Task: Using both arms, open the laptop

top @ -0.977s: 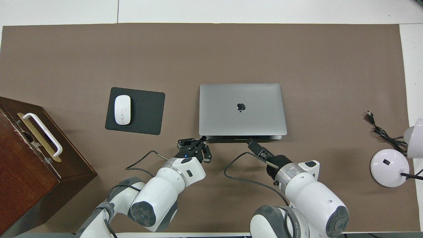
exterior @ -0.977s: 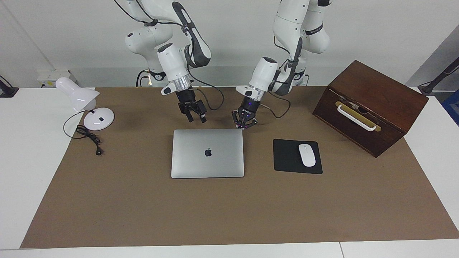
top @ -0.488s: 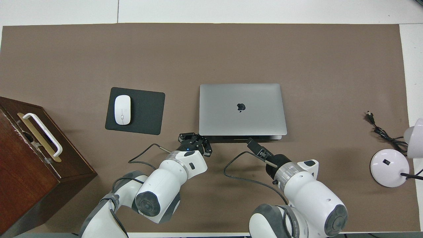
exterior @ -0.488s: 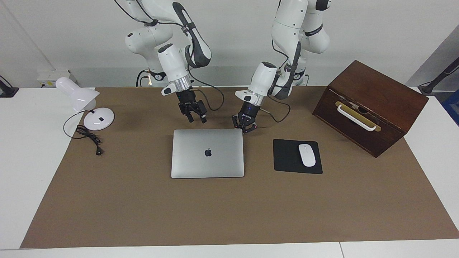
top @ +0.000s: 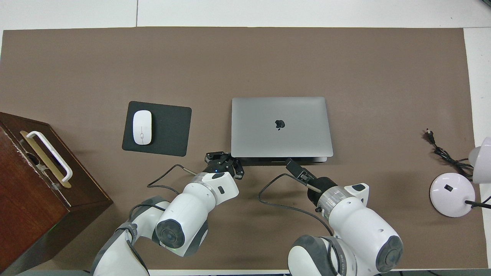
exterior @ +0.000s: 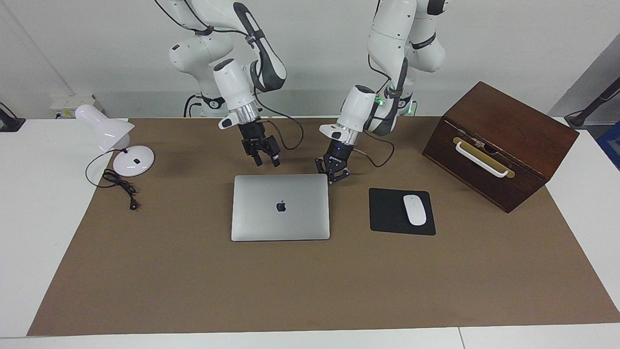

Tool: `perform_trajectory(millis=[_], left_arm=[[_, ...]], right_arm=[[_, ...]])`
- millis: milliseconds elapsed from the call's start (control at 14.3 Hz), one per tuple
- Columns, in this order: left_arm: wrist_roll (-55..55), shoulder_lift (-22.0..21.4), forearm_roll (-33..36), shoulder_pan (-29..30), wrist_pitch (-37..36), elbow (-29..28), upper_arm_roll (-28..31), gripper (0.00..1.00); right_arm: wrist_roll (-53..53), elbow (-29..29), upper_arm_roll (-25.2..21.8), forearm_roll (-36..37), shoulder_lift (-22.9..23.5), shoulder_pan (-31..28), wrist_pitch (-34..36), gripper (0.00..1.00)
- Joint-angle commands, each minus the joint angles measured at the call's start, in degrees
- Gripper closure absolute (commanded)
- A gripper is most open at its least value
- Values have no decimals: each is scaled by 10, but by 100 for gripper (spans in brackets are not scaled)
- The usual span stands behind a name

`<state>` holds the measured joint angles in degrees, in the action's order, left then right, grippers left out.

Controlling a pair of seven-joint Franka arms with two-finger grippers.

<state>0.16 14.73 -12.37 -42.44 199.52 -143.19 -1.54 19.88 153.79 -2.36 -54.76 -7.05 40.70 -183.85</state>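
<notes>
The left hand (exterior: pixel 332 177) is shut, fingertips together and holding nothing, low at the corner of the laptop (exterior: pixel 280 207) on the edge nearest the robots, toward the left arm's end of the table (exterior: pixel 193 271). From the facing view its tips look to be at the level of the lid's edge, possibly just touching the corner, though I cannot be sure of contact. The right hand (exterior: pixel 264 157) hangs above the table just nearer the robots than the same edge, closer to the right arm's end; its fingers are wide open.

The laptop lies slightly open in the middle of the brown mat (exterior: pixel 193 291), logo up. In the overhead view a thin dark seam shows along the edge facing the robots, so I judge that to be the opening side.

The step in hand appears to be getting a closed fingertip into that seam. To do it well, the left hand should stay low and level, press lightly into the gap rather than down onto the lid, and lift only a little. The right hand should then steady the base or take the lid, so the body does not slide toward the mouse pad (exterior: pixel 389 212) or tip.
</notes>
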Motion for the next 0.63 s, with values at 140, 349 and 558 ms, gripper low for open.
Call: perform_trajectory(millis=[140, 349, 558], left_arm=[[11, 25, -2, -2, 12, 17, -1, 100], [11, 32, -7, -7, 12, 23, -1, 100], [12, 34, -5, -7, 12, 23, -1, 100]], right_arm=[[-3, -19, 1, -13, 26, -2, -10, 0], [-3, -37, 1, -13, 47, -5, -10, 0], [-4, -64, 1, -13, 64, -11, -7, 0]])
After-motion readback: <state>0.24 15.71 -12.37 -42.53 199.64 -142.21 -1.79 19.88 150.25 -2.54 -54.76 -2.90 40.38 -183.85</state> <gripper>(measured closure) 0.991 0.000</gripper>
